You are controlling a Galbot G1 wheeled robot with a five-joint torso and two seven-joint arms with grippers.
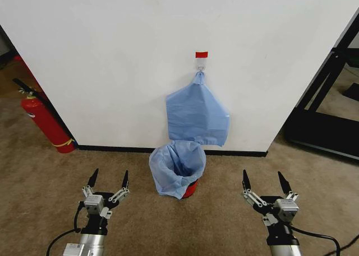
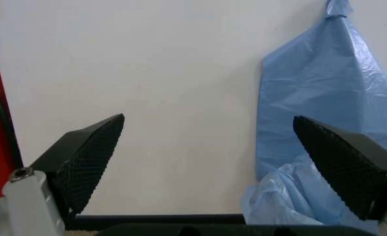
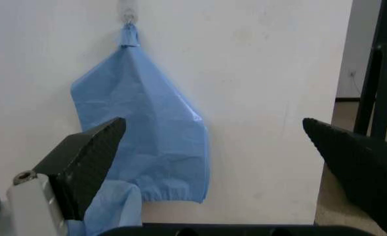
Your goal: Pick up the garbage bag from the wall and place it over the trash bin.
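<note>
A loose light-blue garbage bag (image 1: 171, 172) is draped over the small trash bin, whose red base (image 1: 191, 189) peeks out on the carpet at the foot of the white wall (image 1: 112, 54). Its mouth stands wide around the rim. Above it a flat bundle of blue bags (image 1: 197, 113) hangs from the hook under the red-and-white tag (image 1: 201, 55). My left gripper (image 1: 109, 177) is open, low and left of the bin. My right gripper (image 1: 263, 180) is open, low and right of it. The wrist views show the bundle (image 2: 324, 98) (image 3: 148, 128) and the bag's edge (image 2: 279, 201) (image 3: 111, 206).
A red fire extinguisher (image 1: 47, 124) stands against the wall's left corner. A black metal frame (image 1: 331, 99) stands at the right, past the wall's end. A black baseboard (image 1: 112, 149) runs along the wall. Brown carpet (image 1: 179, 228) lies between the grippers and the bin.
</note>
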